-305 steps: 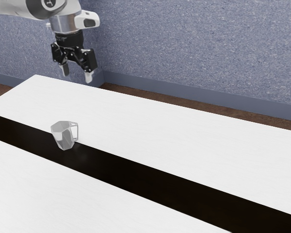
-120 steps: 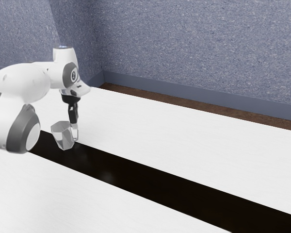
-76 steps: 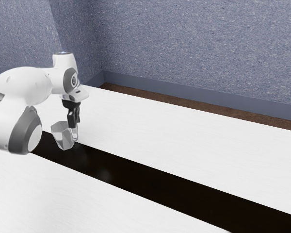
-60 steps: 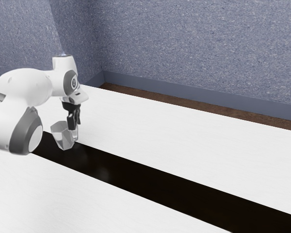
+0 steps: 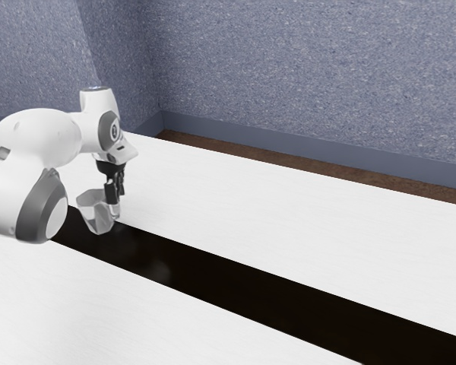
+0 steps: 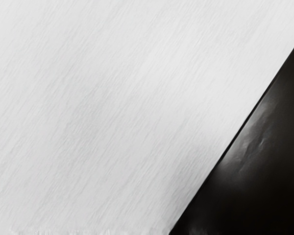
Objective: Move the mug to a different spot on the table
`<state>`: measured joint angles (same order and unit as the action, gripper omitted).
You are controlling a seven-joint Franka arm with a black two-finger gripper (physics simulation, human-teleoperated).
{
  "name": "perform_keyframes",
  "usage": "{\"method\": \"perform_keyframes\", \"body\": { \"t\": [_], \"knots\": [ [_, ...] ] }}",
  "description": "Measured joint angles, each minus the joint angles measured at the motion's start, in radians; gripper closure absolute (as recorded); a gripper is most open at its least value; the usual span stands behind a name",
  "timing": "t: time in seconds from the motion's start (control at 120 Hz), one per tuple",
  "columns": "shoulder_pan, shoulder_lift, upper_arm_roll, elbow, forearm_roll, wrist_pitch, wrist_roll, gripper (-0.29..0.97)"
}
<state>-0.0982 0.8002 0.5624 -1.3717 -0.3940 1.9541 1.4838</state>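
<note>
A pale, translucent grey mug [image 5: 93, 216] stands on the black stripe [image 5: 235, 285] of the white table [image 5: 289, 213], near the exterior view's left. My gripper [image 5: 114, 195] points straight down at the mug's handle side. Its black fingers stand apart at the handle there, not yet shut on the mug. The mug leans slightly toward the exterior view's left. My white arm covers the table left of the mug. In the wrist view the white tabletop [image 6: 112, 107] lies under the hand, with the black stripe [image 6: 264, 186] along one side.
The black stripe runs diagonally across the table toward the exterior view's lower right. Wide white tabletop lies on both sides of it. A blue-grey wall [image 5: 304, 68] and a brown floor strip [image 5: 327, 169] sit behind the table's far edge.
My arm came down from high above the table to the mug. In the last half second the fingers have stayed open at the handle, and the mug has shifted and tipped slightly left.
</note>
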Motion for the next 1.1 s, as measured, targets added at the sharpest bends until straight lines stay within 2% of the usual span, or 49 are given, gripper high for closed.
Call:
{"method": "perform_keyframes", "body": {
  "t": [0.3,0.525,0.658,1.1],
  "knots": [
    [0.0,0.0,0.003,0.0,0.026,-0.003,-0.074,0.02],
    [0.0,0.0,0.002,0.0,0.029,-0.001,-0.108,0.31],
    [0.0,0.0,0.003,0.0,0.029,0.0,-0.123,0.44],
    [-0.003,-0.003,0.001,0.004,0.039,0.001,-0.157,0.62]
  ]
}}
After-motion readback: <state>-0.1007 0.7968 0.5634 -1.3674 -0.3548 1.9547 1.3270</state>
